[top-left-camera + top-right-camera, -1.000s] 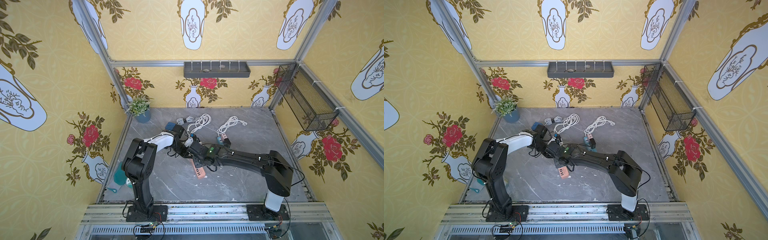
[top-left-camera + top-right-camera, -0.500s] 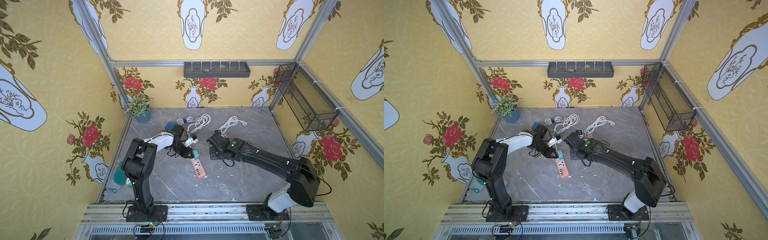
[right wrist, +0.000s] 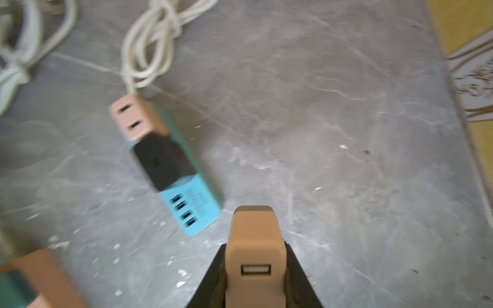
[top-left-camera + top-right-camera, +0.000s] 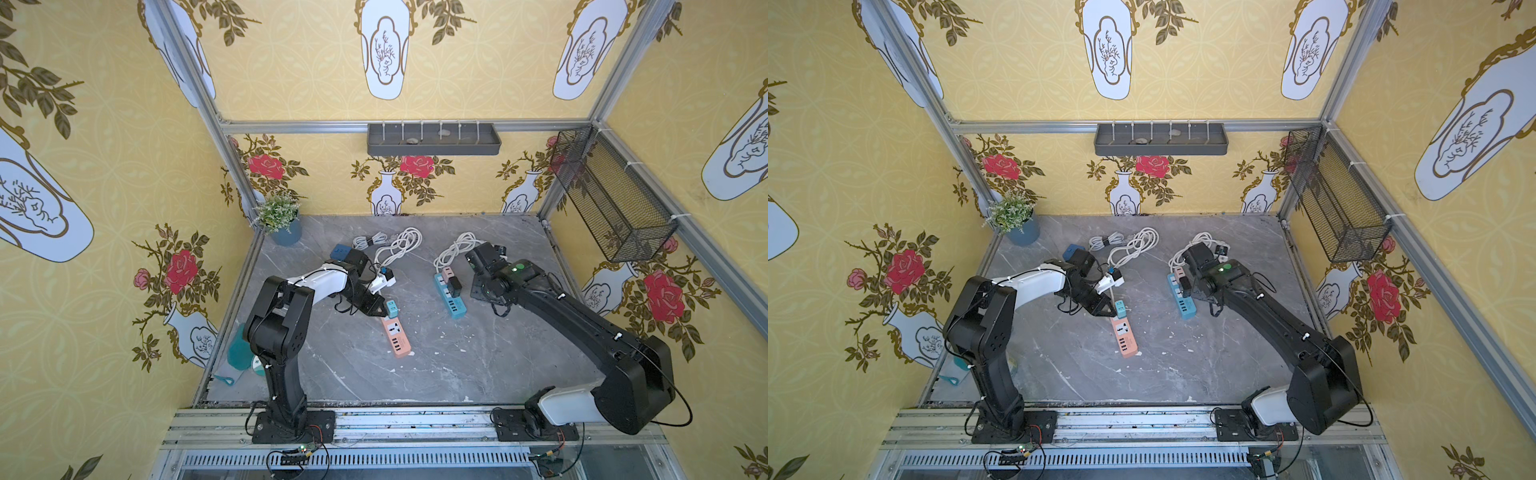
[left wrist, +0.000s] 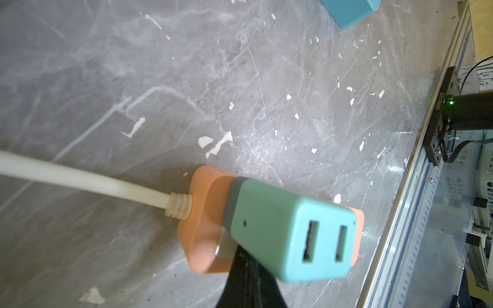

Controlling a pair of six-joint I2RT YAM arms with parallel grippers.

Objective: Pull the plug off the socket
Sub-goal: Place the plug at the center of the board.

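The grey marbled surface (image 4: 436,365) carries an orange power strip (image 4: 396,335) whose cord end lies right under the left gripper (image 4: 380,309); its jaws are pressed together on the strip beside a teal plug (image 5: 290,237) that is still seated in it. Off to one side of the right gripper (image 3: 256,269), a blue power strip (image 3: 186,197) holds a black plug (image 3: 162,162) and a pink one (image 3: 136,118). That gripper is clamped on a tan plug (image 3: 254,240), held clear above the surface.

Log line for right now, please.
left pincer: shut, at orange strip by teal plug | right pincer: shut on tan plug, held clear of strips
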